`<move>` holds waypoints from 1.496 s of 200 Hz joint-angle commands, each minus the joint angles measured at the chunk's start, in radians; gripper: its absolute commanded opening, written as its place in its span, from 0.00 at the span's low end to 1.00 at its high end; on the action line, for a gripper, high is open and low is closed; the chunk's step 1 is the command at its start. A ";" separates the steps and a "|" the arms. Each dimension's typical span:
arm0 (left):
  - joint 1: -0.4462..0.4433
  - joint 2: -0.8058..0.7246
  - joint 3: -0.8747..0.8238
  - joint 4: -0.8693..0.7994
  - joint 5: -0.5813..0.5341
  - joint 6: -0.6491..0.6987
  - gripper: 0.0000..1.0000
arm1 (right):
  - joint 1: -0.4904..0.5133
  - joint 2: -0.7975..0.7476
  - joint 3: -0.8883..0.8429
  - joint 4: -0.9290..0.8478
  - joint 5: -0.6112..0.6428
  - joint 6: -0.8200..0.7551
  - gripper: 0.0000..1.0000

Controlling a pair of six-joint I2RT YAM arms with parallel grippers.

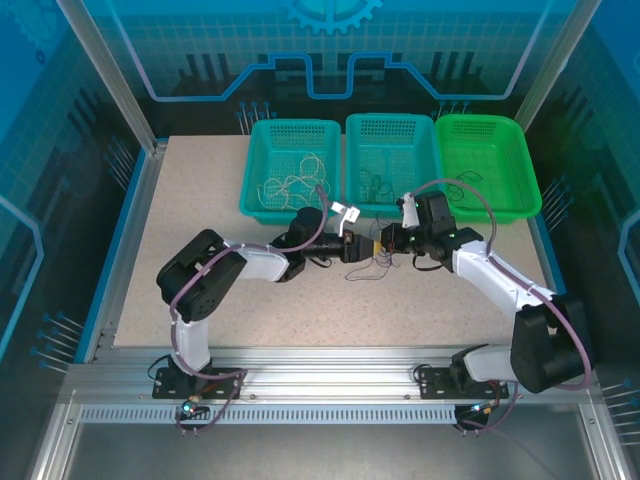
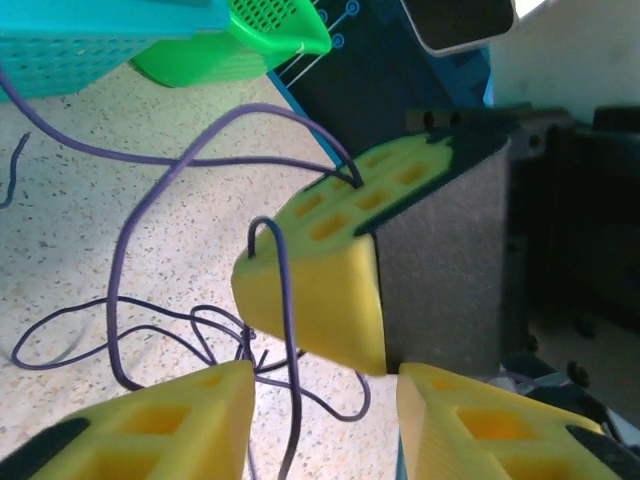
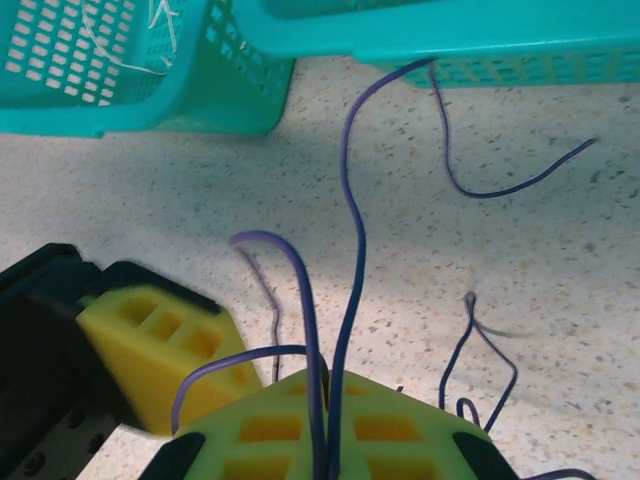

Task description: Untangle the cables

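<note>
In the top view, the 2 robot arms meet in the middle of the frame, just below a row of baskets. The left end effector [image 1: 352, 246] and the right end effector [image 1: 388, 240] are tip to tip, very near each other. Right under them, a small messy bunch of thin purple wire cables [image 1: 372, 266] lies on the pale speckled worktop [image 1: 200, 200].

In the right wrist view, the right end effector's yellow fingers [image 3: 290, 430] sit at the bottom middle of the frame. They are pressed together and pinch the cables. The purple strands stick up from between them, and 1 reaches up to a teal basket at the top.

In the left wrist view, the left end effector's 2 yellow fingers [image 2: 160, 420] are at the bottom of the frame, spread apart. 1 purple strand hangs down in the gap between them.

Along the upper part of the top view stand 3 plastic mesh baskets:
- The left teal basket [image 1: 295, 124] holds pale beige wires [image 1: 290, 186].
- The middle teal basket [image 1: 390, 118] holds a few dark wires [image 1: 378, 185].
- The bright green basket [image 1: 478, 119] is on the right.
</note>
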State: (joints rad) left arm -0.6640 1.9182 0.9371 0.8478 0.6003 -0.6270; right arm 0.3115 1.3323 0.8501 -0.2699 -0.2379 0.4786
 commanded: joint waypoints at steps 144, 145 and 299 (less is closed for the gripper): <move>0.024 -0.535 -0.078 -0.542 -0.134 0.323 0.00 | -0.135 0.011 -0.072 -0.005 0.100 0.007 0.12; 0.024 -0.536 -0.077 -0.548 -0.134 0.326 0.00 | -0.132 0.010 -0.070 -0.002 0.088 0.007 0.12; 0.048 -1.050 -0.061 -0.981 -0.710 0.487 0.00 | 0.244 0.464 0.212 -0.163 0.418 0.216 0.11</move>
State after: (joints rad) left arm -0.6418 1.0092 0.8501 -0.0105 0.1970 -0.1764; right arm 0.6155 1.8088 1.0824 -0.3237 -0.0097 0.6342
